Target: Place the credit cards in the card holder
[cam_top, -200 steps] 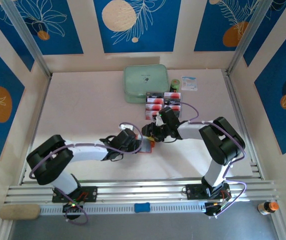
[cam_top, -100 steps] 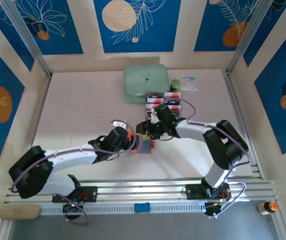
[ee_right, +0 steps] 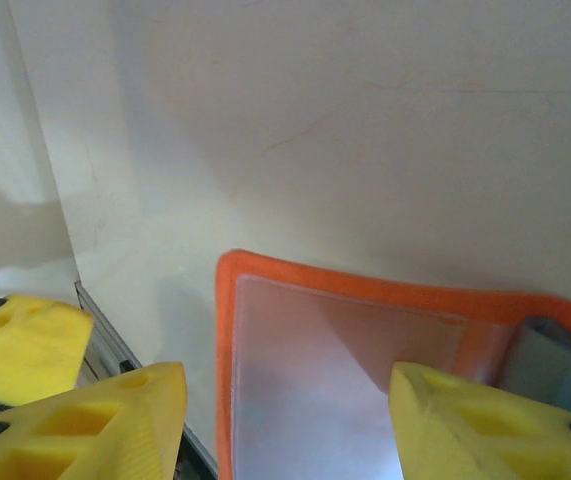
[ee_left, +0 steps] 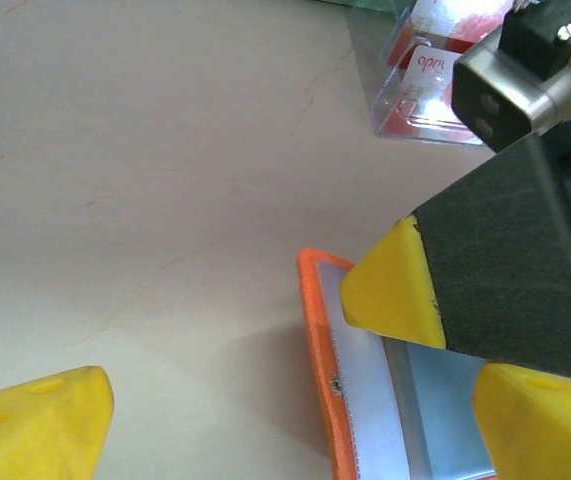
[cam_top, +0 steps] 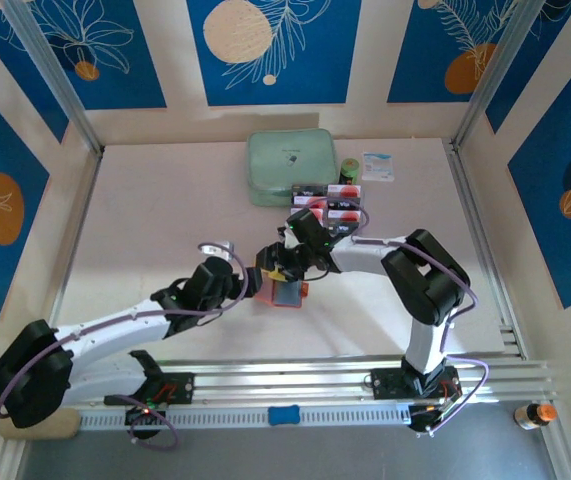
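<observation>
The card holder (cam_top: 289, 294), orange-red with a clear and grey inside, lies open on the table. My left gripper (cam_top: 252, 285) is open just left of it; in the left wrist view the card holder (ee_left: 317, 330) has its left edge between the wide yellow fingers of the left gripper (ee_left: 290, 430), untouched. My right gripper (cam_top: 273, 268) is open over the holder's far left corner. In the right wrist view the right gripper (ee_right: 305, 430) straddles the clear sleeve of the card holder (ee_right: 365, 300). The credit cards (cam_top: 327, 204) sit in a clear tray behind, and the credit cards (ee_left: 430, 60) also appear at the top of the left wrist view.
A mint-green case (cam_top: 285, 166) lies at the back, with a small green item (cam_top: 348, 168) and a white packet (cam_top: 377, 166) to its right. The right arm's finger (ee_left: 390, 290) crosses the left wrist view. Aluminium rails (cam_top: 285, 380) run along the near edge.
The left gripper has opened wider and drawn back to the left of the holder. The right gripper has moved left over the holder and spread a little. The holder now lies open.
</observation>
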Available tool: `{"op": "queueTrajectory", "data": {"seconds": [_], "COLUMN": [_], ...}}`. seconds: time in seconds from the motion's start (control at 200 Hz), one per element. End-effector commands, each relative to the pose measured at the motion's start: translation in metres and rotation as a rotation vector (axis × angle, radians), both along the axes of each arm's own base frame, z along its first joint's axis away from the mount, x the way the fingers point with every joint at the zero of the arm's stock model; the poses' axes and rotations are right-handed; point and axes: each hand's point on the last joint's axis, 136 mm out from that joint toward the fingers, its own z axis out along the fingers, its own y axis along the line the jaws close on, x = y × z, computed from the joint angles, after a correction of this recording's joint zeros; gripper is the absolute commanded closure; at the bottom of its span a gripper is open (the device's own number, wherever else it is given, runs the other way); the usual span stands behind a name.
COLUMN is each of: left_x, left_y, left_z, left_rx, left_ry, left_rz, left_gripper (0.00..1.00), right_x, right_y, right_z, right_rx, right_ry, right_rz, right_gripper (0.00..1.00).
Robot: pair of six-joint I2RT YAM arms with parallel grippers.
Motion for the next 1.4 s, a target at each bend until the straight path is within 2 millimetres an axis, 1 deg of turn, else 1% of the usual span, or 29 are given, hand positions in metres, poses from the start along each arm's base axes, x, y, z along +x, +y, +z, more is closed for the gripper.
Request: {"op": "queueTrajectory", "data": {"seconds": [0.0,0.18,0.33,0.44,0.6,0.72,0.88,0.98,1.13,1.235,1.395], "left_x": [-0.003,-0.004,-0.003,-0.001,-0.001,-0.004,-0.006,-0.006,-0.006,-0.006,-0.006], "left_y": [0.009,0.004,-0.004,-0.006,0.001,0.010,0.016,0.019,0.019,0.019,0.018], "left_z": [-0.010,-0.025,-0.040,-0.048,-0.056,-0.062,-0.066,-0.068,-0.068,-0.069,-0.070], "left_rx": [0.038,0.081,0.111,0.139,0.169,0.197,0.213,0.221,0.225,0.230,0.228], "left_ry": [0.020,0.051,0.089,0.110,0.133,0.149,0.158,0.161,0.159,0.161,0.165], "left_rz": [-0.004,-0.046,-0.084,-0.084,-0.055,-0.022,-0.003,0.002,0.004,0.003,0.002], "left_gripper": [0.07,0.07,0.07,0.07,0.07,0.07,0.07,0.07,0.07,0.07,0.07], "right_x": [0.004,0.003,0.003,0.004,0.005,0.004,0.000,-0.003,-0.004,-0.006,-0.007], "right_y": [0.004,0.004,0.004,0.003,-0.006,-0.013,-0.016,-0.015,-0.012,-0.011,-0.017], "right_z": [-0.001,-0.004,-0.002,0.000,0.009,0.009,0.001,-0.004,-0.011,-0.015,-0.010], "right_rx": [-0.005,-0.001,0.007,0.016,0.023,0.013,-0.020,-0.029,-0.039,-0.043,-0.061], "right_ry": [0.012,0.026,0.031,0.029,0.007,-0.001,0.002,0.014,0.025,0.035,0.007], "right_rz": [-0.018,-0.028,-0.032,-0.034,-0.057,-0.060,-0.048,-0.044,-0.034,-0.027,-0.021], "right_gripper": [0.44,0.44,0.44,0.44,0.44,0.45,0.52,0.60,0.76,0.78,0.78]}}
